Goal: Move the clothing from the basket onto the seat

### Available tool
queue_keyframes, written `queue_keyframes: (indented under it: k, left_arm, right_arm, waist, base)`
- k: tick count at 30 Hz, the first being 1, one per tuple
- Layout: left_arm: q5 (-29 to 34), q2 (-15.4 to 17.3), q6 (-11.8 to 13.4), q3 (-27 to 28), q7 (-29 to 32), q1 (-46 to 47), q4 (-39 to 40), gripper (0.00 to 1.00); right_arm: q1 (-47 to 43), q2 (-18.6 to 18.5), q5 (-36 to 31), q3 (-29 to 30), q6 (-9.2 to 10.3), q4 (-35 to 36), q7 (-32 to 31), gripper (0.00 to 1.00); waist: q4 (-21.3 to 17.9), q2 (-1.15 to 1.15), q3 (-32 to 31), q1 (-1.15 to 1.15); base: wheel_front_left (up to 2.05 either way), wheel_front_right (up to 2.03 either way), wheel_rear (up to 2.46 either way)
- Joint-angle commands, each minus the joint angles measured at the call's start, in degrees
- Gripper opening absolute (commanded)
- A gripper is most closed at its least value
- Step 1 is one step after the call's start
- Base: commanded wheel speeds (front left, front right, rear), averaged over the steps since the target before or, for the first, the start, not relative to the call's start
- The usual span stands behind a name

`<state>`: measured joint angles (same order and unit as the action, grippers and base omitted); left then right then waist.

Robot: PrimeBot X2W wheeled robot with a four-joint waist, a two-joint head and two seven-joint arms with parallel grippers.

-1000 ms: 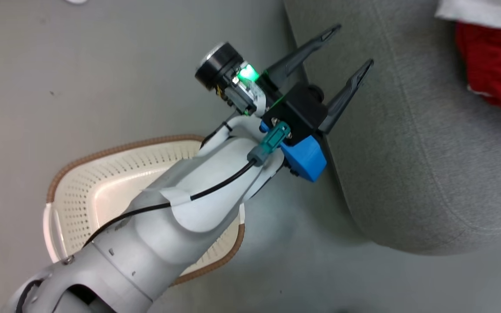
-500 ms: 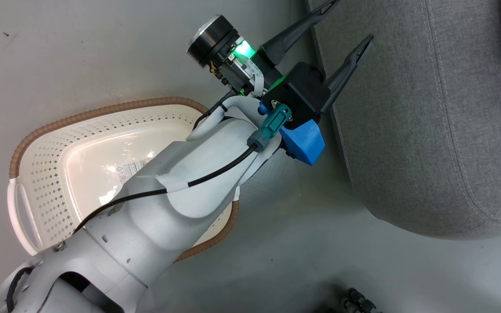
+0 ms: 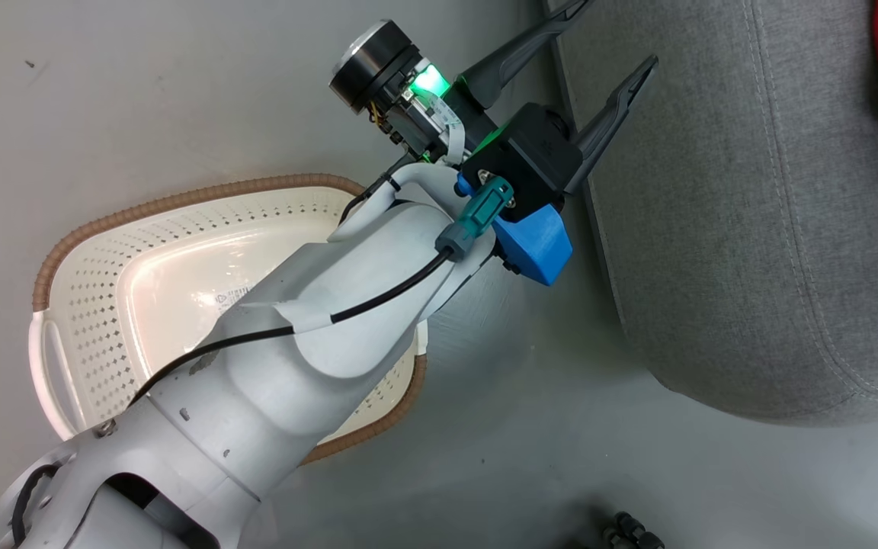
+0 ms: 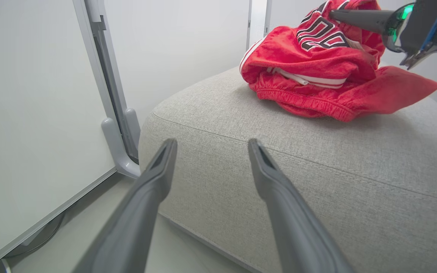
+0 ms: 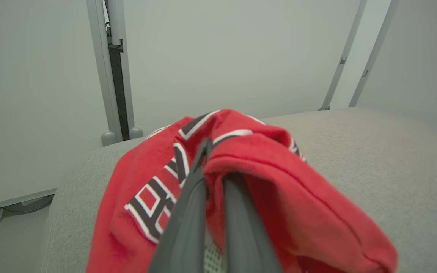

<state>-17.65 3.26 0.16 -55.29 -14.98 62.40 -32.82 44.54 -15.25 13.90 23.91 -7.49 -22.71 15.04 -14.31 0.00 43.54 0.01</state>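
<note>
The robot's left gripper (image 3: 611,36) hangs over the grey floor (image 3: 142,91) at the near edge of the light-grey upholstered seat (image 3: 751,229). Its two long dark fingers are spread wide apart with nothing between them. One fingertip overlaps the seat's edge in the head view. In the left wrist view both fingers point at the seat's rounded side, below the seam, without touching it. The pale left forearm (image 3: 317,335) runs diagonally up towards the seat, with a black cable along it and a green light glowing at the wrist.

The cream-white perforated laundry basket (image 3: 180,200), with its brown woven-look rim, stands on the floor to the left of the seat and apart from it. It sits partly under the forearm. Its pale inside bottom and a small printed label show.

The clothing lies bunched in a heap on top of the seat, back from the edge the left gripper faces. The red shorts (image 4: 302,100), elastic waistband showing, are at the bottom. The red jersey (image 4: 317,36), with dark white-edged lettering, is on top.

The right gripper (image 5: 215,167) sits at the top of that heap. Its fingers are pressed nearly together, pinching a fold of the red jersey between them. White wall panels and a grey metal post (image 4: 104,76) stand behind the seat.
</note>
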Motion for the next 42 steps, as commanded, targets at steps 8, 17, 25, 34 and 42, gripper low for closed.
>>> queue_keyframes:
  k: [8,17,25,34,42]
  left_arm:
    - [-0.64,0.54,0.99,2.52,-0.28,-3.67,2.36,1.00]
    - [-1.03,2.25,2.59,10.09,-0.28,-14.11,8.79,1.00]
    - [0.60,5.90,4.61,21.12,-0.27,-27.14,15.84,1.00]
    - [2.93,5.92,4.26,34.95,-0.24,-41.45,21.40,1.00]
    - [5.91,3.57,2.06,44.18,-0.23,-51.31,23.15,1.00]
  right_arm:
    - [-6.90,1.50,-0.30,-2.48,-0.02,-0.80,0.20,1.00]
    - [-21.05,2.81,-1.56,-6.05,-0.01,2.90,0.21,1.00]
    - [-28.86,4.15,-2.68,-11.72,-0.02,10.36,0.21,1.00]
    - [-34.48,5.15,-3.06,-18.80,-0.02,14.74,0.20,1.00]
    - [-37.39,6.37,-3.34,-22.26,-0.02,14.58,0.20,1.00]
  waist:
    - [-0.56,0.00,-7.04,-0.01]
    - [-0.67,0.00,-18.56,-0.01]
    - [1.40,0.00,-27.44,-0.01]
    - [6.15,0.00,-34.86,-0.01]
    - [9.35,0.00,-39.90,-0.01]
  base:
    - [0.00,0.00,0.00]
    - [0.00,0.00,0.00]
    - [0.00,0.00,0.00]
    - [0.00,0.00,0.00]
    - [0.00,0.00,0.00]
